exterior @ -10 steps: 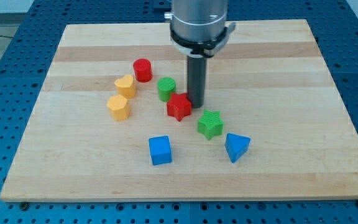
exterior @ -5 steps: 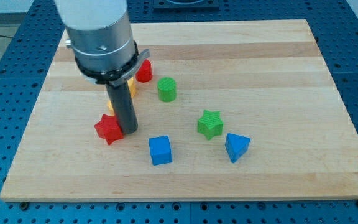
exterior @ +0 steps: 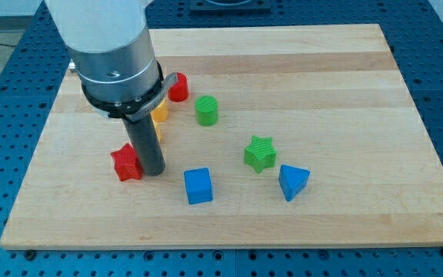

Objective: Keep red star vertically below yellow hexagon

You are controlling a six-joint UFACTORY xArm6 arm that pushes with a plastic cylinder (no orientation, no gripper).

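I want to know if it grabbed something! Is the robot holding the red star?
No, nothing is held. My tip only touches the red star on the side toward the view's right.

Open board (exterior: pixel 344 85) right of green star (exterior: pixel 260 153)

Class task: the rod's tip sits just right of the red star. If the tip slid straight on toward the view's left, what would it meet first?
My tip would meet the red star first; they already look touching. Beyond it, only bare board shows.

Your rod's tip (exterior: pixel 151 171) touched the red star (exterior: pixel 126 162) on its right side, yellow block (exterior: pixel 158 115) half hidden above, blue cube (exterior: pixel 198 185) nearby.
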